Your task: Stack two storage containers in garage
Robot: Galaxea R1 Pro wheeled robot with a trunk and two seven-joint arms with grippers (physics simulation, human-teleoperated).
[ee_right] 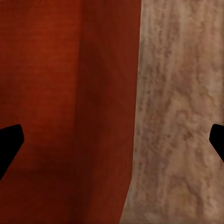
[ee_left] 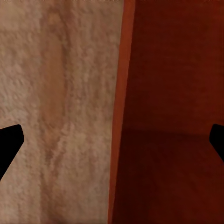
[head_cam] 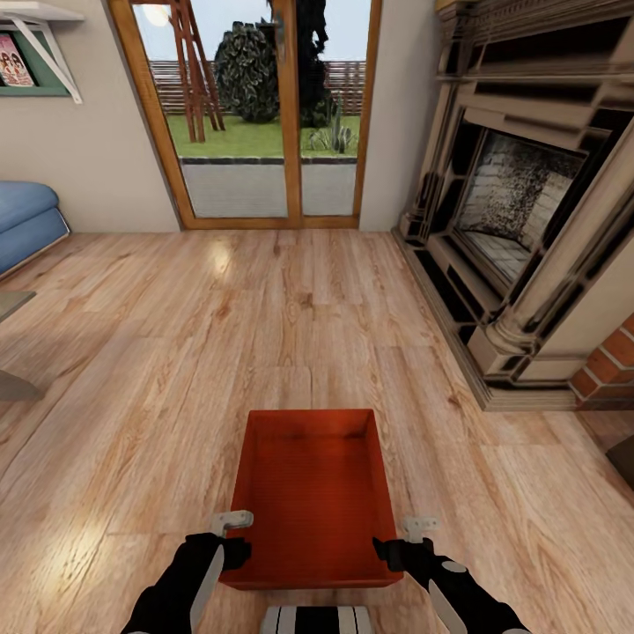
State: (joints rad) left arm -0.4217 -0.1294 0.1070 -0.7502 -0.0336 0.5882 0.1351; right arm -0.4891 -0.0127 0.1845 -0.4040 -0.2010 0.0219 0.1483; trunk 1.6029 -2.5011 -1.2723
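**Orange-red container between both grippers on the living room floor**

One orange-red storage container (head_cam: 315,493) sits low in front of the robot over the light wood plank floor (head_cam: 176,352) of the living room. It is lidless, shallow and rectangular, with plain, slightly tapered walls, and its inside is empty: only the bare orange-red bottom shows.

The left gripper (head_cam: 231,539) is at the container's near left corner, the right gripper (head_cam: 407,541) at its near right corner. In the left wrist view the two dark fingertips (ee_left: 9,144) stand wide apart, the container's side wall (ee_left: 122,112) running between them with planks on one side and the container's interior on the other. The right wrist view shows the same: fingertips (ee_right: 9,144) spread wide, the wall edge between them. Whether either pair of jaws presses on the wall I cannot tell.

Beyond the container, straight ahead, is a wood-framed glass door (head_cam: 255,114) onto a garden. To the container's right stands a fireplace (head_cam: 519,202); far to its left, the end of a light-blue sofa (head_cam: 26,220).
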